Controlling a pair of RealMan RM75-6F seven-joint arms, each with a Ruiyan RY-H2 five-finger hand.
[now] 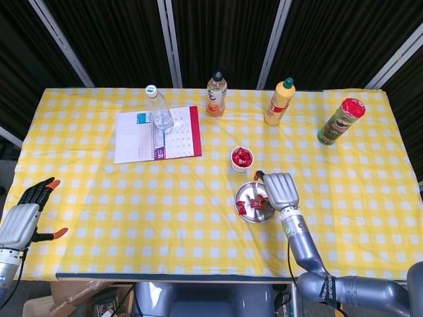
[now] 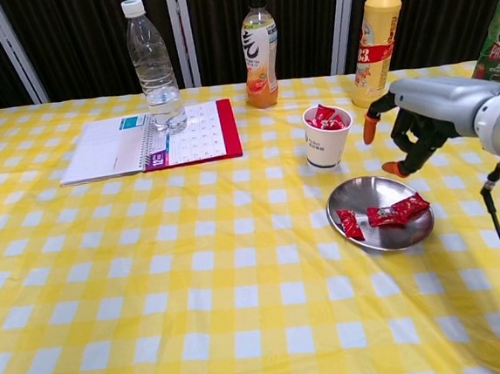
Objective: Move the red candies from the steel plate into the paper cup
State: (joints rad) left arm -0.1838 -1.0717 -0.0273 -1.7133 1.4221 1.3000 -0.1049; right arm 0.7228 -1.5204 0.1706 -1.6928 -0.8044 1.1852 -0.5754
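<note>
Three red wrapped candies [image 2: 378,217] lie in the round steel plate [image 2: 357,193]; more fill the upright white paper cup [image 2: 327,145] just behind.

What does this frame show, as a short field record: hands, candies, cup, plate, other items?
right hand: open, holding nothing, above the far right edge of the steel plate
left hand: open, at the table's near left edge, away from the task
red candies on plate: three wrapped pieces
paper cup: upright, just behind the plate, red candies inside
other items: water bottle standing on an open calendar notebook, juice bottle, yellow squeeze bottle, Pringles can
</note>
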